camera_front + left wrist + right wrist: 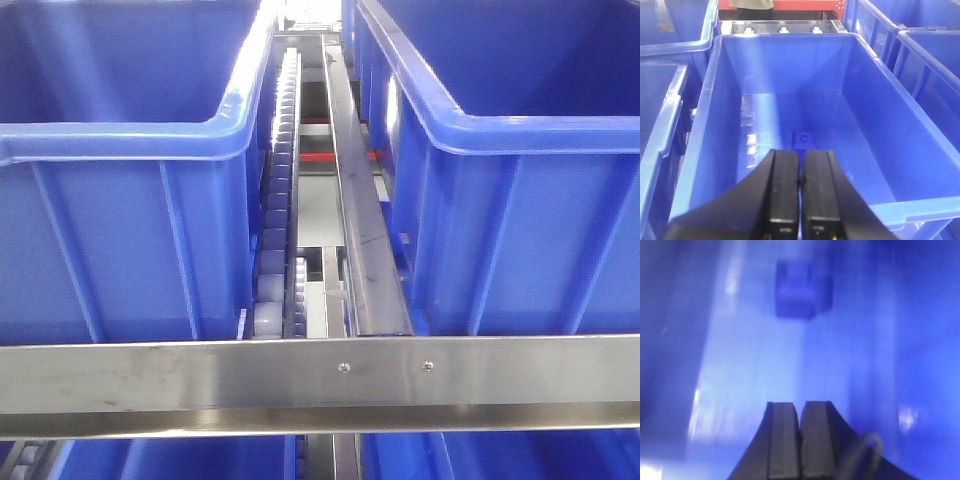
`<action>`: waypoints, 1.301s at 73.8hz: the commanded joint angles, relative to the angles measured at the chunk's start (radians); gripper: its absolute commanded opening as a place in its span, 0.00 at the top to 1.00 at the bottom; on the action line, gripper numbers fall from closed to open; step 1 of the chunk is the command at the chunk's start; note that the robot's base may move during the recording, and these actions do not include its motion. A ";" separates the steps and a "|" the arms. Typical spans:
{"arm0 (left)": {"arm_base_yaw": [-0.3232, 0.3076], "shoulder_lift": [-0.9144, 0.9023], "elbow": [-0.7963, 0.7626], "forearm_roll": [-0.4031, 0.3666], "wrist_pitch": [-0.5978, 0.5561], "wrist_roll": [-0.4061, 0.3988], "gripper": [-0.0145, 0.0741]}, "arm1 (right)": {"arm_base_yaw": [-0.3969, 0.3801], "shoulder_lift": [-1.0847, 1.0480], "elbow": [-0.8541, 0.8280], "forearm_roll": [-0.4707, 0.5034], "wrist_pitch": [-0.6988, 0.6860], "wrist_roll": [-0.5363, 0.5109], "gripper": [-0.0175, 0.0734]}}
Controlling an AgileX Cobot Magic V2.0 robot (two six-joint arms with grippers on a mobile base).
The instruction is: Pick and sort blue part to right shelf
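My left pincer (800, 165) and right pincer (800, 412) are both pressed together holding nothing, and the blue part (803, 139) sits mid-frame in its blue bin (880, 100), so I think the job is hardly begun.

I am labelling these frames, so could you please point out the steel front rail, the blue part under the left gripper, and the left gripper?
Steel front rail (200, 375), front view, bare brushed face.
Blue part (803, 139), left wrist view, top face.
Left gripper (800, 167), left wrist view, between the closed fingertips.
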 commanded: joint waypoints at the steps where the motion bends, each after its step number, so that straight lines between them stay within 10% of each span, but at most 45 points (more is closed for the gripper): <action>1: 0.001 0.010 -0.027 0.003 -0.080 -0.010 0.69 | -0.005 -0.113 0.057 0.001 -0.116 -0.006 0.77; 37: 0.001 0.010 -0.027 0.003 -0.080 -0.010 0.69 | -0.005 -0.688 0.164 0.004 -0.162 -0.006 0.77; 96: 0.067 -0.049 0.027 0.028 -0.139 -0.010 0.69 | -0.005 -0.706 0.164 0.004 -0.153 -0.006 0.77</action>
